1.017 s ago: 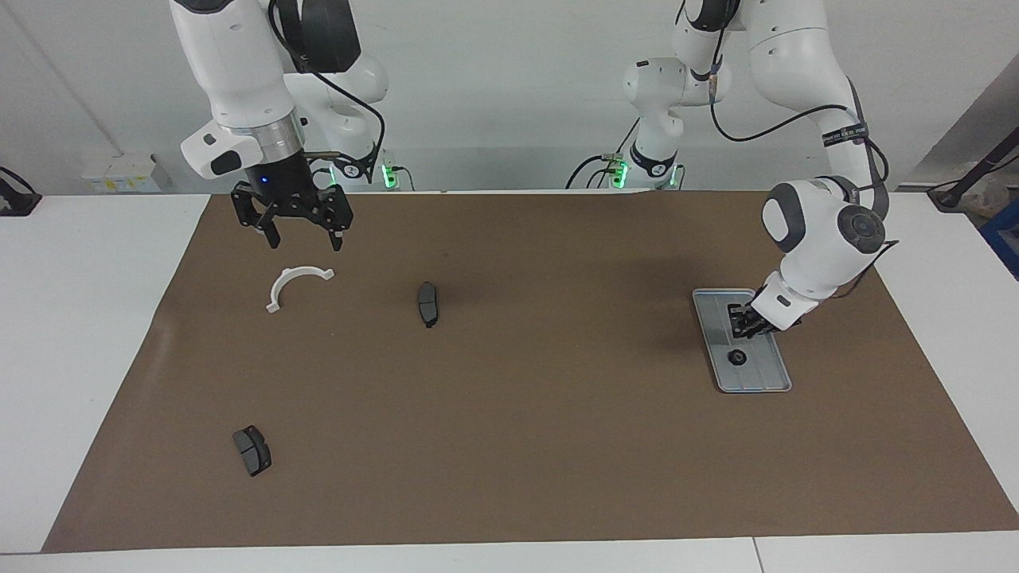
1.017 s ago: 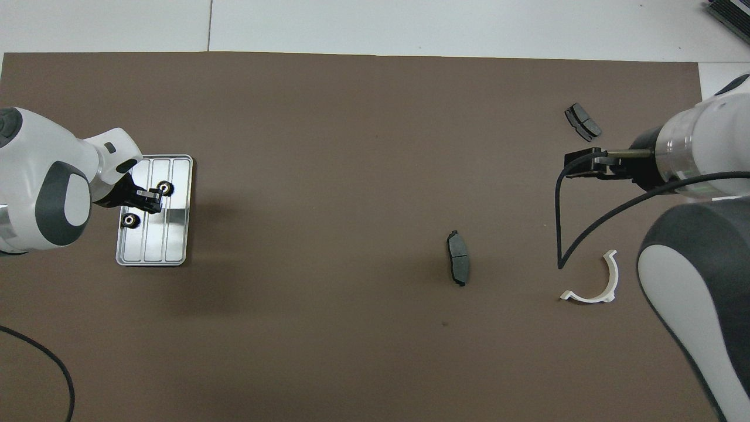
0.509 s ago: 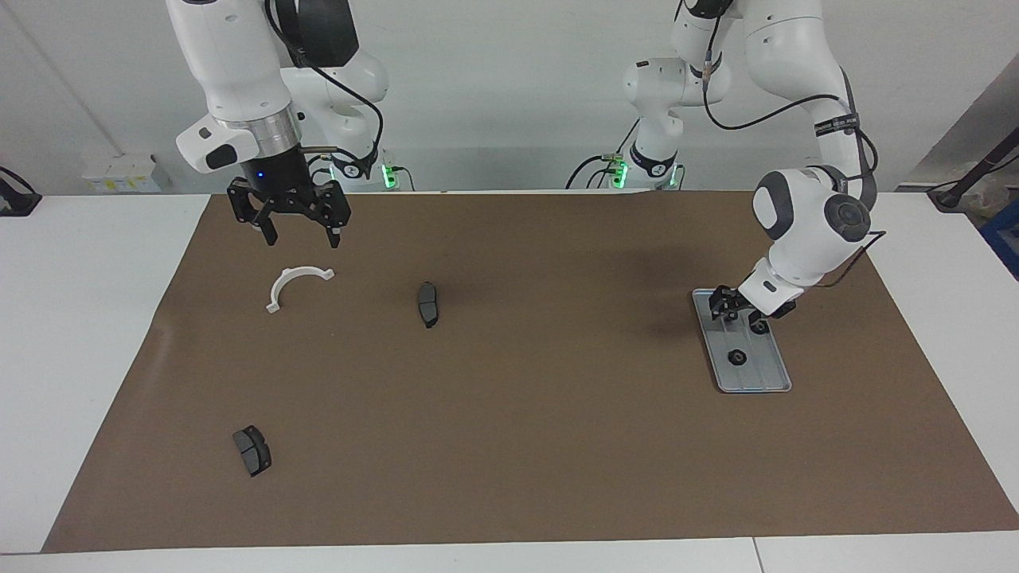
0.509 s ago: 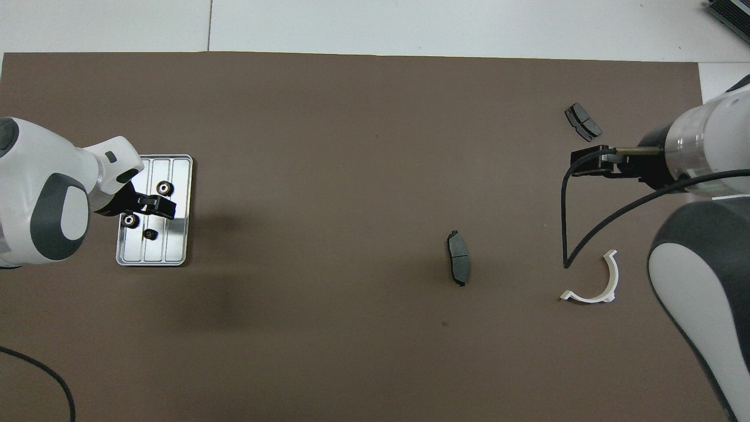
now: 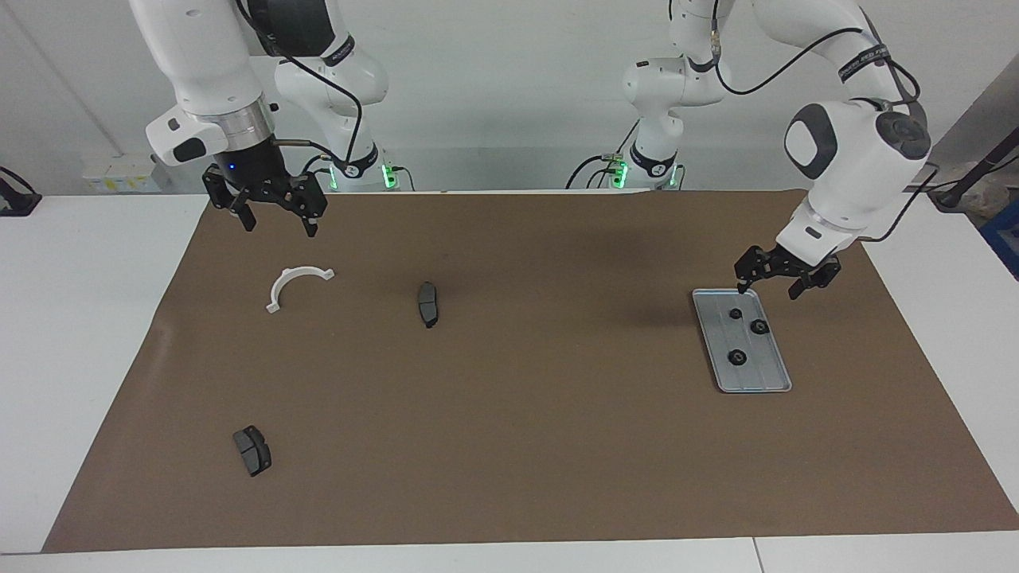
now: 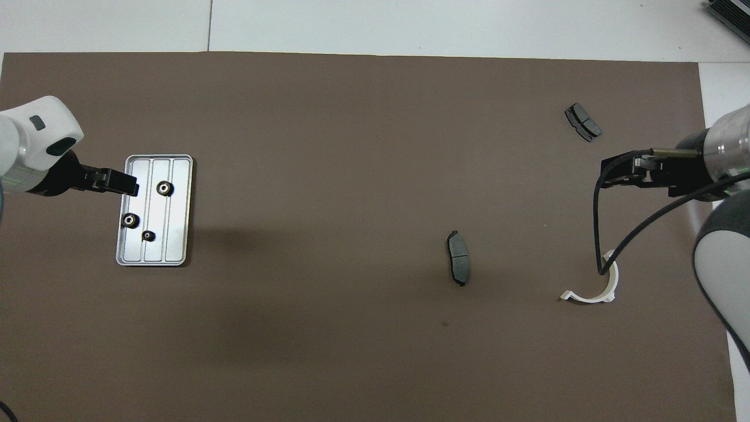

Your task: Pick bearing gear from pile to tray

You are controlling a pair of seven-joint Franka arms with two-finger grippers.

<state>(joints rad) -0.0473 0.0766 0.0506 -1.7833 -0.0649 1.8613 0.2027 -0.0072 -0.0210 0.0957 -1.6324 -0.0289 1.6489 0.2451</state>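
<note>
Facing view: both claws open, empty — left claw [image 5: 767, 281] over tray [image 5: 774, 380].

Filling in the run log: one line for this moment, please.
left gripper: open, empty, over tray edge | tray: three gears | right gripper: open, waiting above bracket | pads: on mat

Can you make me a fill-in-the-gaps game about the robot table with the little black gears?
1. The tray holds ____ small black gears.
2. The left gripper hangs open over the end of the tray ____ to the robots.
3. The white half-ring bracket lies toward the ____ arm's end of the table.
4. ____ dark grey brake pads lie on the brown mat.

Missing words: three; nearer; right; Two
</note>
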